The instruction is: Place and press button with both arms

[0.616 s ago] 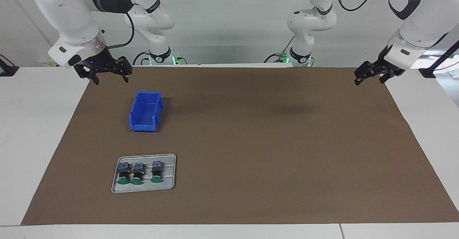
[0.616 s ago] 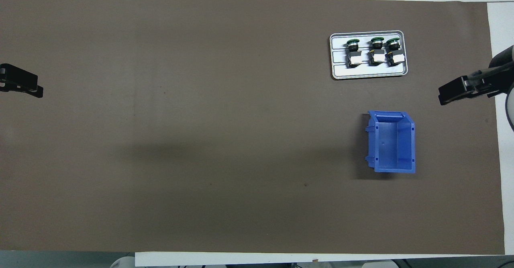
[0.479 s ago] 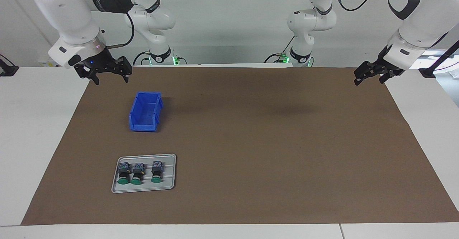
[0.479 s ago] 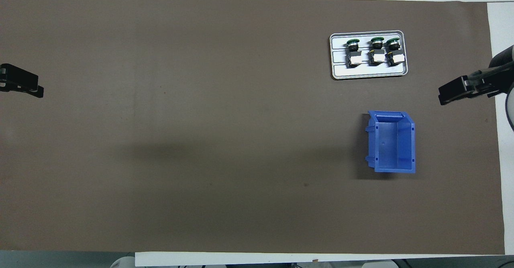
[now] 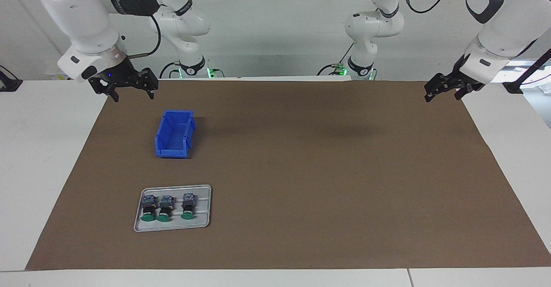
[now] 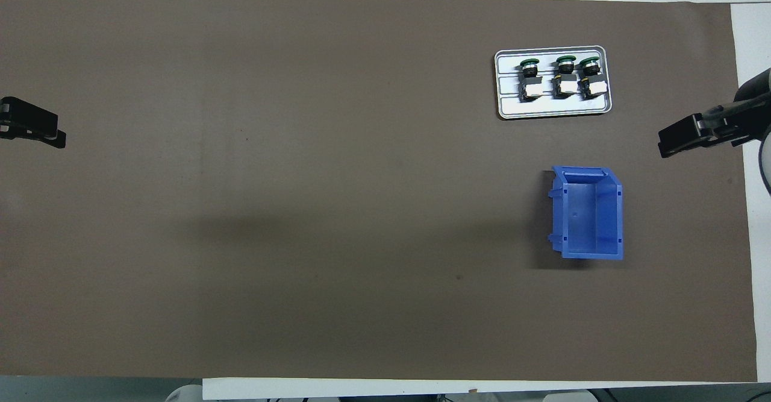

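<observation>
Three alike green-capped buttons (image 5: pixel 164 209) (image 6: pixel 565 76) lie in a row on a small grey tray (image 5: pixel 202 224) (image 6: pixel 542 110), toward the right arm's end of the table. My right gripper (image 5: pixel 133 97) (image 6: pixel 680 140) hangs open and holds nothing. It is over the mat's edge at that end, up in the air and apart from the blue bin. My left gripper (image 5: pixel 442 97) (image 6: pixel 36 129) hangs open with nothing in it, over the mat's corner at the left arm's end. Neither gripper touches anything.
An open blue bin (image 5: pixel 174 134) (image 6: pixel 590 212) stands on the brown mat (image 5: pixel 301 171), nearer to the robots than the tray. White table shows around the mat on all sides.
The left gripper has stayed where it was. The buttons, tray and bin have not moved.
</observation>
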Controlling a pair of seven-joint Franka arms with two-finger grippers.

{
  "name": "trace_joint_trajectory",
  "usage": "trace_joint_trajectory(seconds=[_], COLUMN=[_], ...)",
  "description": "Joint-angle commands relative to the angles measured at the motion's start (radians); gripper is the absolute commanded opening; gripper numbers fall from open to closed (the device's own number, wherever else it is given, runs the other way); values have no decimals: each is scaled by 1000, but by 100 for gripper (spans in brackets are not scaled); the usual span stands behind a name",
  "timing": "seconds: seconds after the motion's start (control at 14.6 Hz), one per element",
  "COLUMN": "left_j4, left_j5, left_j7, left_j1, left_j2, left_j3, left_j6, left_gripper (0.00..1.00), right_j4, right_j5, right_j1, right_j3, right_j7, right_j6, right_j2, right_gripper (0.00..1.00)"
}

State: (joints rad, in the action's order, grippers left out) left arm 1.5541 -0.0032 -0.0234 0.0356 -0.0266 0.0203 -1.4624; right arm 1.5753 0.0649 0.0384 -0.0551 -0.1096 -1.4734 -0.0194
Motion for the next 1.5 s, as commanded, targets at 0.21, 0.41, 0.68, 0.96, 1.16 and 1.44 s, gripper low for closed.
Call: trace_joint_trajectory(seconds=[0.21,0.41,0.68,0.96,1.16,1.44], left_j4=[26,26,26,24,26,26], left_j5=[0,0,0,0,0,0], left_j7=[-3,-4,-3,-4,-1,-3], left_j1=[9,9,4,6,7,7], left_j2=[27,27,27,27,27,27], left_j3=[-8,-10,-10,-8,-7,-6], left_j6=[8,8,11,10,4,-1], left_gripper=[100,100,100,100,100,100], right_j4=[-33,-89,-132,-132,-120,-89], right_j5=[-17,-40,-19,-8,-11,-14], right_j1=[0,-9,-78,-86,-83,-84], right_j3=[-17,-37,-37,-37,-37,-37], right_j7=[20,68,99,102,123,128], right_j6=[-122,-204,-379,-560,-656,-731], right_j2=[-57,-177,-351,-479,-522,-570], right_gripper=[100,100,100,100,92,80])
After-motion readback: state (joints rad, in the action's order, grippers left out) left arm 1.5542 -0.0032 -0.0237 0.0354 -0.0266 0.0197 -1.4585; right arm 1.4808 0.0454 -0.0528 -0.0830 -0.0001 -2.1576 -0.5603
